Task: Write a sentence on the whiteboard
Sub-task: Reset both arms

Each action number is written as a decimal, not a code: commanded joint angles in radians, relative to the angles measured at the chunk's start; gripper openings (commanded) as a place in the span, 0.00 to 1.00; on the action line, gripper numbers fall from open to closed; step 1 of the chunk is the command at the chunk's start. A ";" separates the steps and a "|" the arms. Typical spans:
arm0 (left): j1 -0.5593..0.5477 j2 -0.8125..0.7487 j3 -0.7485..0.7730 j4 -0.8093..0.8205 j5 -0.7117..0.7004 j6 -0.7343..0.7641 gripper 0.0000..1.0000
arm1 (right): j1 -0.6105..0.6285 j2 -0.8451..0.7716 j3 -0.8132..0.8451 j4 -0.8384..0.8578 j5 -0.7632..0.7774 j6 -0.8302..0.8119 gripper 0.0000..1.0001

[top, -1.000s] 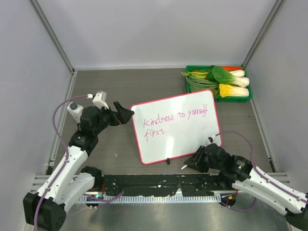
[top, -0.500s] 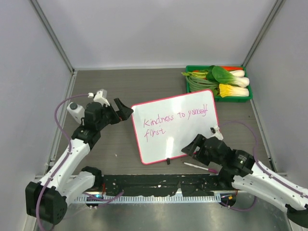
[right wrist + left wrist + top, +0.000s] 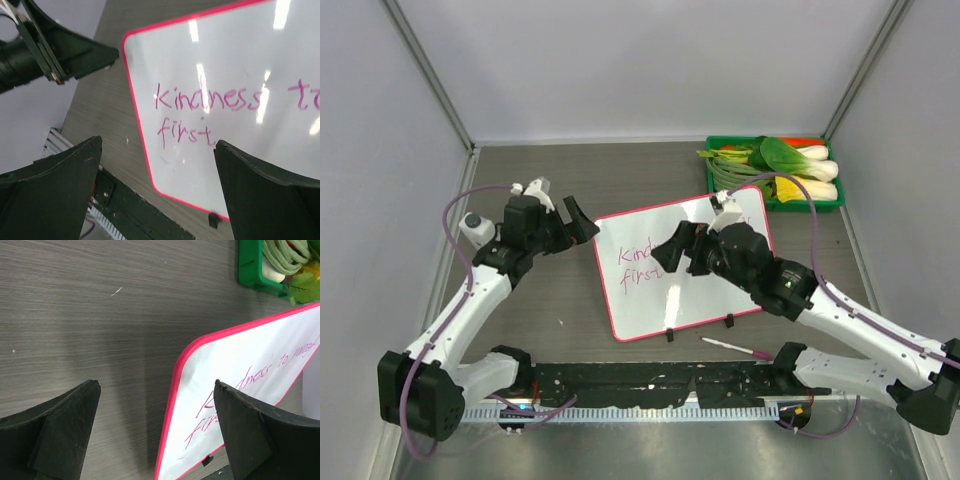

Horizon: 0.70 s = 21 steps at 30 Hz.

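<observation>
Top view: the whiteboard (image 3: 650, 305) lies mid-tabletop (image 3: 540, 180), skewed, its far right corner just beside the green tray (image 3: 712, 180) of veg at the far right corner. Of the sentence (image 3: 638, 265), in pink, only "Kind" and "first" show; the rest is hidden under the right arm. The right claw (image 3: 672, 250) hovers over the board's middle, jaws wide, empty. The left claw (image 3: 582, 222) sits just off the board's far left corner, also wide and empty. A pink-tipped marker (image 3: 735, 347) lies loose nr the near edge, apart from both claws.

Left wrist: the left claw (image 3: 156, 385) gapes, w/ the whiteboard (image 3: 235, 355) corner and bare tabletop between its fingers. The sentence (image 3: 250, 382) runs away toward the tray (image 3: 246, 270).

Right wrist: the right claw (image 3: 157, 142) is spread wide above the whiteboard (image 3: 225, 55). The sentence (image 3: 207, 97) reads "kindness to…", then "first." w/ a full stop.

Judgement: writing looks done, since the marker is down and the line ends in a stop. The next move prob. calls for lifting the right arm clear w/o brushing the ink. If more text is wanted, the marker needs a fresh grasp first.
</observation>
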 commanded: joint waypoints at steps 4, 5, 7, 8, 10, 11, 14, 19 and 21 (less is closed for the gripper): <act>-0.001 -0.086 0.005 -0.017 -0.032 0.032 1.00 | -0.307 0.006 0.030 0.281 -0.170 -0.135 0.99; -0.001 -0.103 -0.002 -0.009 -0.035 0.035 1.00 | -0.347 0.010 0.030 0.303 -0.258 -0.138 0.99; -0.001 -0.135 -0.014 0.017 -0.043 0.043 1.00 | -0.473 0.035 0.041 0.297 -0.326 -0.144 1.00; -0.003 -0.148 -0.024 0.031 -0.052 0.044 1.00 | -0.539 0.047 0.041 0.299 -0.354 -0.150 0.99; -0.001 -0.166 -0.031 0.043 -0.067 0.063 1.00 | -0.646 0.061 0.038 0.282 -0.394 -0.166 0.99; -0.003 -0.177 -0.031 0.046 -0.079 0.069 1.00 | -0.674 0.059 0.029 0.277 -0.397 -0.175 1.00; -0.001 -0.194 -0.038 0.049 -0.133 0.093 1.00 | -0.780 0.036 -0.002 0.253 -0.350 -0.227 0.99; -0.001 -0.194 -0.041 0.048 -0.233 0.116 1.00 | -0.812 -0.023 -0.053 0.193 -0.188 -0.321 0.99; -0.001 -0.197 -0.051 0.060 -0.239 0.132 1.00 | -0.814 -0.042 -0.080 0.180 -0.095 -0.334 0.99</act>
